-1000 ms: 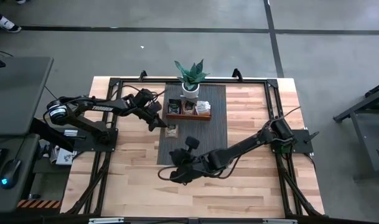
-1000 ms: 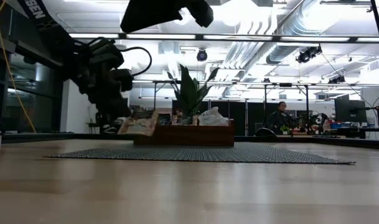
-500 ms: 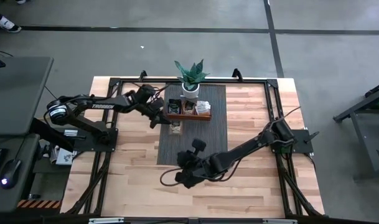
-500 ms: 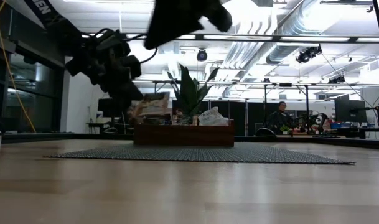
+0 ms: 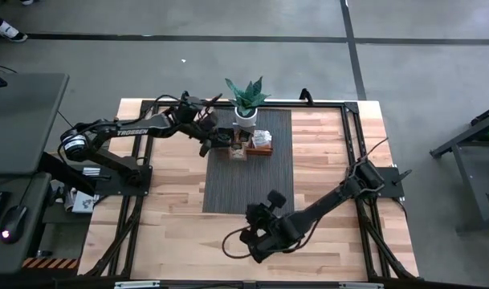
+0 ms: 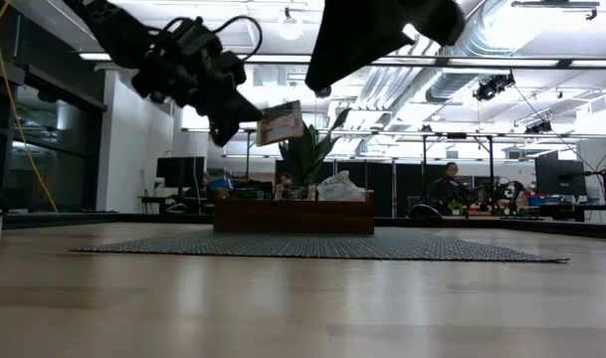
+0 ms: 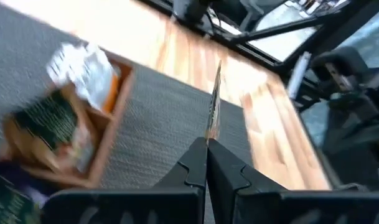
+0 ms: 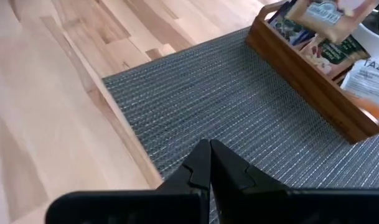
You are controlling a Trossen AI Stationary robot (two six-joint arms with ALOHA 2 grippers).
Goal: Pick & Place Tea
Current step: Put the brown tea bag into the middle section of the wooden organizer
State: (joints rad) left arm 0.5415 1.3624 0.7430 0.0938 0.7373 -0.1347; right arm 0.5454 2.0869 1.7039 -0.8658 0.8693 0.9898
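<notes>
My left gripper [image 7: 207,142] is shut on a tan tea sachet [image 6: 280,122], held in the air at the left end of the brown wooden tray [image 5: 264,151]. The same sachet shows edge-on in the left wrist view [image 7: 213,99]. In the tray lie more sachets, one orange-and-white [image 8: 368,73] and one dark green [image 8: 338,53]. My right gripper [image 8: 209,149] is shut with nothing in it. It hangs over the near edge of the grey mat [image 5: 248,181]. My left gripper pinches the sachet's near edge [image 7: 209,132] between its two fingertips. The sachet sticks out ahead of the fingers. The fingers come slanting down from the table's left side. The sachet is lifted clear and tilted, its free end the higher.
A green plant in a white pot [image 5: 246,100] stands just behind the tray at the mat's far edge. Black frame rails [image 5: 352,144] run along the table's sides. Bare wood lies left and right of the mat.
My left gripper has risen from the mat and gone toward the tray, rolling a little. The sachet has come up with it, from the mat to above the tray's rim. My right gripper, still shut, has drawn back toward the table's near edge and somewhat right.
</notes>
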